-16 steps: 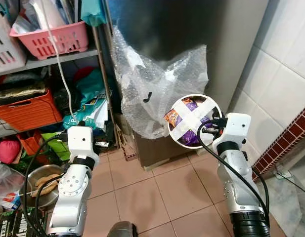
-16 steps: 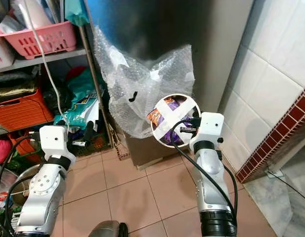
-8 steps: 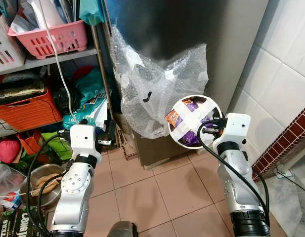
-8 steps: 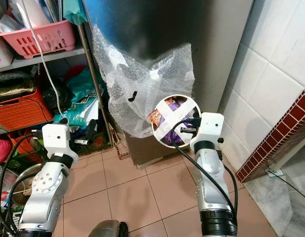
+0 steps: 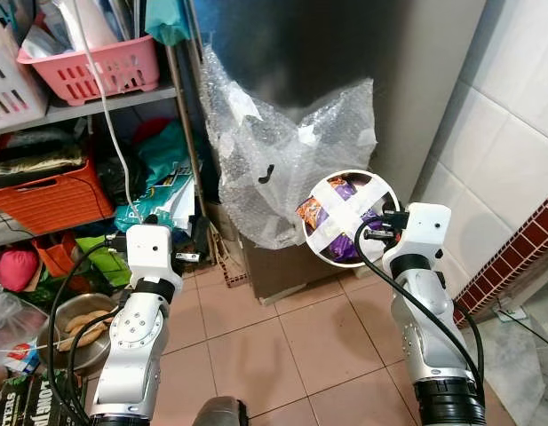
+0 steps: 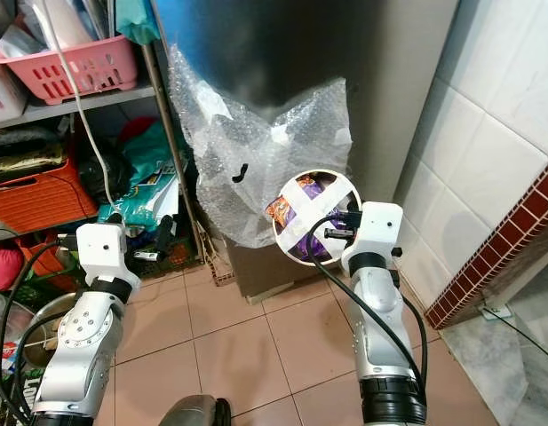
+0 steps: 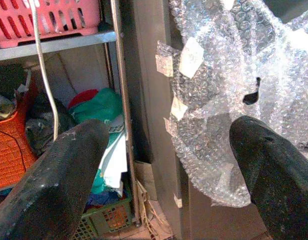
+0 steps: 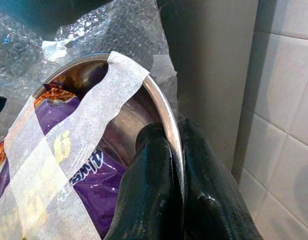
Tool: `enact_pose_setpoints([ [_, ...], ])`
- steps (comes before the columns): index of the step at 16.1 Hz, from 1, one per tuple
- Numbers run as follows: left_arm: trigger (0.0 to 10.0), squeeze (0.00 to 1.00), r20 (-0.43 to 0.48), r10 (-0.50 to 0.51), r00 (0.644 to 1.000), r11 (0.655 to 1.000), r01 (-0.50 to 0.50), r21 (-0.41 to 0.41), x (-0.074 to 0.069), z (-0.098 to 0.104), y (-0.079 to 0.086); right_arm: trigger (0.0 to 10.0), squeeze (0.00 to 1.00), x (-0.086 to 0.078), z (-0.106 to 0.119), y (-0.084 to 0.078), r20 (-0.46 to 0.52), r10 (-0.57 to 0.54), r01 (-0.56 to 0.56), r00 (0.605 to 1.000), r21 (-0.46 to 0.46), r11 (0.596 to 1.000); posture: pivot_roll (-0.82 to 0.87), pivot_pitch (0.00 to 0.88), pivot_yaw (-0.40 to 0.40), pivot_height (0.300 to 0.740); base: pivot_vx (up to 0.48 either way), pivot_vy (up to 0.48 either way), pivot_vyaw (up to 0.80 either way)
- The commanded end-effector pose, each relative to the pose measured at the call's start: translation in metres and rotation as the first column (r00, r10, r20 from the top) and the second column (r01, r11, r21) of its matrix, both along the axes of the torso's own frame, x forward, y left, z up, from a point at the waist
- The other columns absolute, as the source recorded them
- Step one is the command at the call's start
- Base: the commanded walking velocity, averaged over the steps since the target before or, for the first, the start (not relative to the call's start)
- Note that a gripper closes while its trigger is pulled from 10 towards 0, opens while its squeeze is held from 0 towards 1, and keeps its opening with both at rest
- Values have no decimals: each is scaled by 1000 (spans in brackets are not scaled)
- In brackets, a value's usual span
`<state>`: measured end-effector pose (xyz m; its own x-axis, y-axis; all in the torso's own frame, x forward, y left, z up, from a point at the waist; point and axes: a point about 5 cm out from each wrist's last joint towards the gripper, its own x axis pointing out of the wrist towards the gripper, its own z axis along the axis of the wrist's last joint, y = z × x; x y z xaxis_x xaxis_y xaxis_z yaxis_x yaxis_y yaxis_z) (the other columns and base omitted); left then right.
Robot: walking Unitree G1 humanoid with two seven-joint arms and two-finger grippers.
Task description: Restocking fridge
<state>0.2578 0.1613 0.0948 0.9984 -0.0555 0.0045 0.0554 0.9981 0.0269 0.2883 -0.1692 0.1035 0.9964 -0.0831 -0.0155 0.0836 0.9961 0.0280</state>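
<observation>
one taped bowl clamped at its rim by the right gripper; left gripper fingers spread apart.

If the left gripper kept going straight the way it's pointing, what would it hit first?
Probably the fridge's grey corner edge beside the crinkled clear bubble wrap; the open left gripper aims about there, though depth is unclear.

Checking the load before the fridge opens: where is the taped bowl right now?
The bowl is held up by its rim in the right gripper, on the robot's right, just in front of the bubble wrap on the fridge.
</observation>
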Motion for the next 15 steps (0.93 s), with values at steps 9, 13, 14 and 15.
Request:
enact_pose_setpoints([
  [9, 10000, 0, -25, 33, 999, 999, -34, -15, -8, -8, 0, 10000, 0, 6, 16, -3, 56, 10, -10, 998, 1, 1000, 41, 27, 39, 740, 0, 0, 0],
  [13, 10000, 0, -21, 39, 999, 999, -40, -13, -6, -7, 2, 10000, 0, 6, 16, -6, 61, -2, 2, 998, -1, 1000, 34, 25, 46, 740, 0, 0, 0],
  [14, 10000, 0, -19, 36, 999, 999, -36, -13, -5, -7, 1, 10000, 0, 5, 16, -6, 61, -3, 3, 998, -1, 1000, 32, 23, 46, 740, 0, 0, 0],
  [15, 10000, 0, -14, 29, 999, 999, -29, -15, -4, -6, 0, 10000, 0, 4, 16, -4, 67, 11, -10, 998, -18, 1000, 30, 23, 48, 740, 0, 0, 0],
])
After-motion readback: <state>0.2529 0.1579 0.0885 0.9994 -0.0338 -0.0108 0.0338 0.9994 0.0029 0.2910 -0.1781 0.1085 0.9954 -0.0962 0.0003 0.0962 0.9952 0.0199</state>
